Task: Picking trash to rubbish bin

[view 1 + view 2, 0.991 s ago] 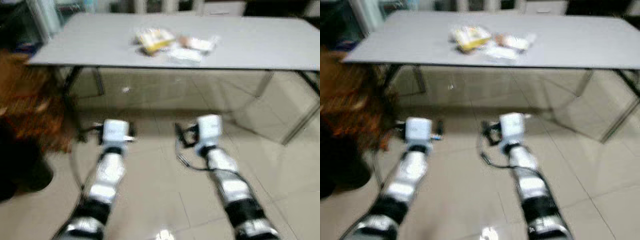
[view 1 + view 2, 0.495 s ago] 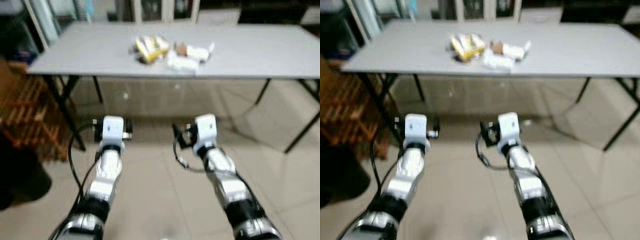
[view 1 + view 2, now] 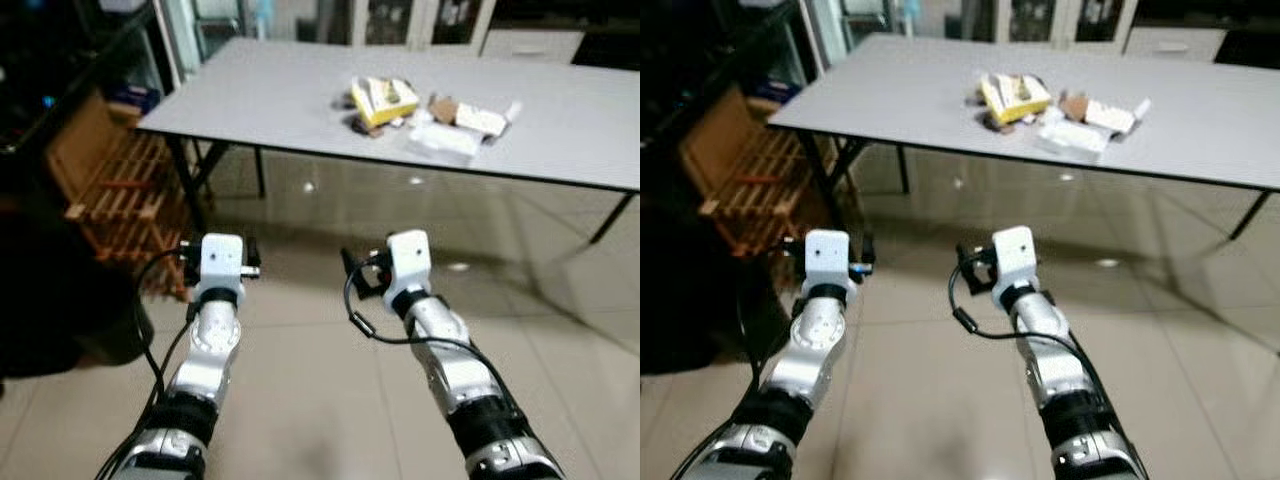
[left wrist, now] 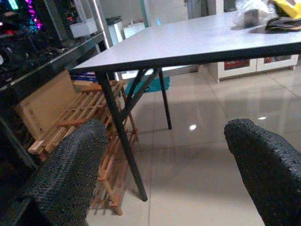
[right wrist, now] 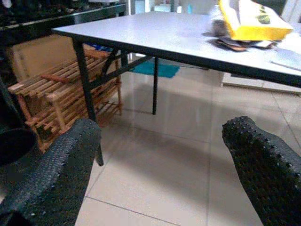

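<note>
At the far left of the head views a dark round bin (image 3: 95,330) stands on the tiled floor (image 3: 300,400), mostly in shadow. Just behind it, in the upper left, a slatted wooden rack (image 3: 120,215) leans beside a flat brown board (image 3: 75,150). To the right of these, the grey counter (image 3: 300,90) runs across the upper part of the frame on black folding legs (image 3: 185,180); the nearest leg stands between the rack and the open floor.

The left gripper (image 4: 164,169) is held out over the floor in the lower left, its fingers (image 4: 70,174) wide apart with nothing between them. The right gripper (image 5: 164,174) is held out at lower centre, its fingers (image 5: 61,165) likewise spread and empty.

The trash lies on the counter in the upper centre to upper right: a yellow packet (image 3: 383,100) sitting on dark wrappers (image 3: 362,124), then a brown scrap (image 3: 440,106), a white carton (image 3: 482,118) and a pale crumpled wrapper (image 3: 440,143). All of it is well apart from both sets of fingers, above and beyond them, with the counter edge and a stretch of bare floor in between.
</note>
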Controlling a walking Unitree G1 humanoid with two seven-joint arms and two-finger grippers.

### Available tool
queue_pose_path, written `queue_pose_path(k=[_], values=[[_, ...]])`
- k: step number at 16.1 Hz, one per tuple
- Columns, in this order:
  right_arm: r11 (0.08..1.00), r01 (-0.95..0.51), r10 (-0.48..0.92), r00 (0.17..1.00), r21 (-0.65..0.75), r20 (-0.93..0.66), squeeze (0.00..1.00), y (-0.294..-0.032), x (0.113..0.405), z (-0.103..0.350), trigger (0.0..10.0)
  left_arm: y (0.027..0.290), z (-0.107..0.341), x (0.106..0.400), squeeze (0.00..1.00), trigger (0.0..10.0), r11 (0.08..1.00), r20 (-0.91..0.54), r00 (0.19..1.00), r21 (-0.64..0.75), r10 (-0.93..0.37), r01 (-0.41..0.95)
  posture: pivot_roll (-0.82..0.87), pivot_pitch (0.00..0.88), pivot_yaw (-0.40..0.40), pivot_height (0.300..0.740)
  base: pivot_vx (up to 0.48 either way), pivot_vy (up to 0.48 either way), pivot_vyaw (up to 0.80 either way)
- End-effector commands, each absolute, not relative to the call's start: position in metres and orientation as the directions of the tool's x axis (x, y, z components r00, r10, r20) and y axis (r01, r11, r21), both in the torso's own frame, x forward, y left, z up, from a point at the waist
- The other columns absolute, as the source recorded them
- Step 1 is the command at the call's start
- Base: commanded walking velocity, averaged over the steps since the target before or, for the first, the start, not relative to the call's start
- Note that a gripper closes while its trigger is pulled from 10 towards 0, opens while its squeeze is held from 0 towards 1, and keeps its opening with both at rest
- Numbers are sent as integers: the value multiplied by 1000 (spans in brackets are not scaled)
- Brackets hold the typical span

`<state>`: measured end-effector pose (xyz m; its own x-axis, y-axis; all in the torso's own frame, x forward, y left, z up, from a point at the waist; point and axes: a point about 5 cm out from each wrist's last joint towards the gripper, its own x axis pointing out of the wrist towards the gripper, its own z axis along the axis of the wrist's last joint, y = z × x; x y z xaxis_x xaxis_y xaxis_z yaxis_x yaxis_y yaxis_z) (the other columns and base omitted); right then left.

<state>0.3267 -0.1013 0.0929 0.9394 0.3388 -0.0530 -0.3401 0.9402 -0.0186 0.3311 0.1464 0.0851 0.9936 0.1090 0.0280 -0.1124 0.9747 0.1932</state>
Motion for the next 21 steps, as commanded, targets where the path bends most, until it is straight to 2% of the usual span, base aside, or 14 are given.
queue_pose_path(k=[1, 4, 11, 21], values=[[951, -310, 309, 949, -16, -55, 0, -111, 327, 93, 10000, 137, 85, 331, 0, 10000, 976, 26, 996, 196, 88, -91, 22, 34, -1, 740, 300, 0, 0], [957, -288, 289, 955, 23, -59, 0, -113, 328, 92, 10000, 134, 88, 332, 0, 10000, 979, 32, 998, 194, 55, -60, 24, 36, -1, 740, 314, 0, 0], [961, -274, 275, 959, 17, -64, 0, -115, 330, 93, 10000, 129, 89, 332, 0, 10000, 982, 35, 999, 188, 23, -29, 23, 35, 1, 740, 344, 0, -800], [963, -268, 269, 962, 20, -45, 0, -114, 330, 95, 10000, 129, 92, 333, 0, 10000, 982, 45, 999, 189, 15, -24, 25, 34, 1, 740, 349, 0, 0]])
